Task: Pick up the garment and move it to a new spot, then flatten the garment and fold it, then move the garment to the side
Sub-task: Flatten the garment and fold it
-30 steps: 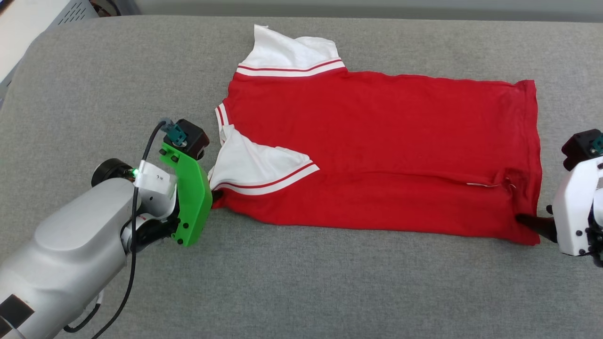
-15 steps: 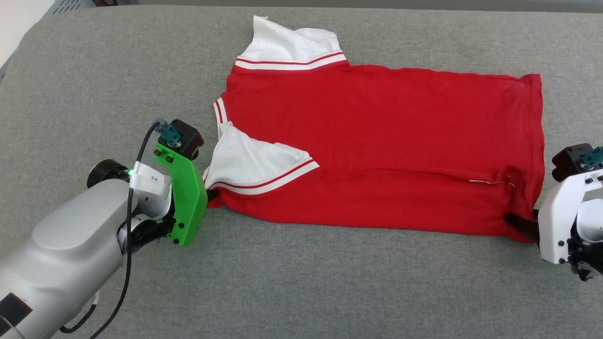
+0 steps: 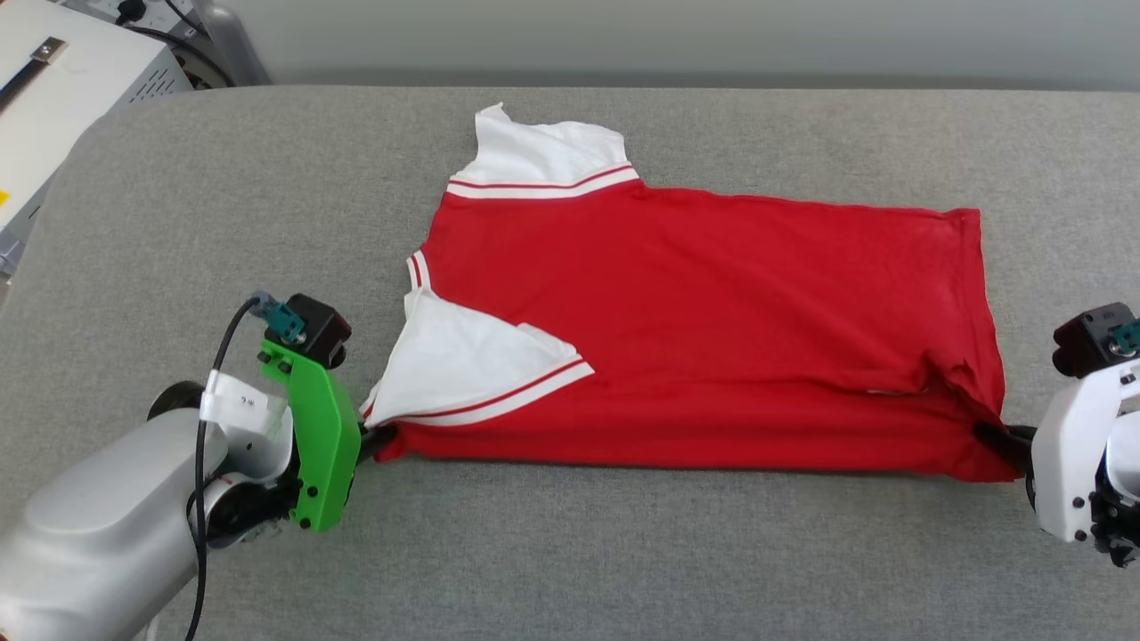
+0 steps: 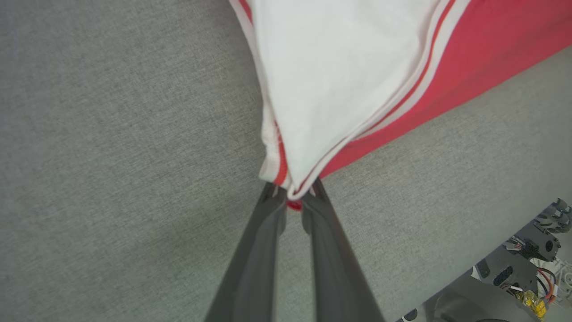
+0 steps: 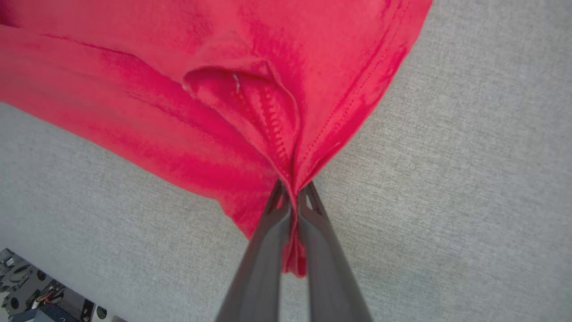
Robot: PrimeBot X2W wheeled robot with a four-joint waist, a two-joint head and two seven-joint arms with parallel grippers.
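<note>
Head view: the garment [image 3: 695, 329] lies spread along the grey padded surface [image 3: 570, 552], neck end towards the robot's left, hem towards its right, plain red face up.
Sleeves: the near white sleeve [image 3: 463, 369] is turned in over the red body, and the far white sleeve [image 3: 543, 156] pokes out past the far edge.
Left gripper [image 4: 292, 197]: pinched tight on the near shoulder corner, with white trim and a nub of red caught between the dark tips.
Right gripper [image 5: 291, 193]: clamped narrow as well, the near hem corner bunched between its fingers and a tongue of cloth hanging out behind the tips.
Near edge: strung in a straight line from one grip to the other, and it seems a touch raised, with a long crease running just beyond it.
Done so far: by my reading the shirt is placed and mostly flattened, one sleeve is in, and both near corners are secured.
Left to do: I'd say the near edge wants carrying over towards the far edge, then the far sleeve tucked, more folds, and the shift to the side.
Watch for: puckers at the hem corner; an uneven lift could drag the body crooked.
Containers: none play a part in this job. A pale box-like unit [image 3: 53, 89] sits beyond the far left corner, and what's inside it I cannot tell.
</note>
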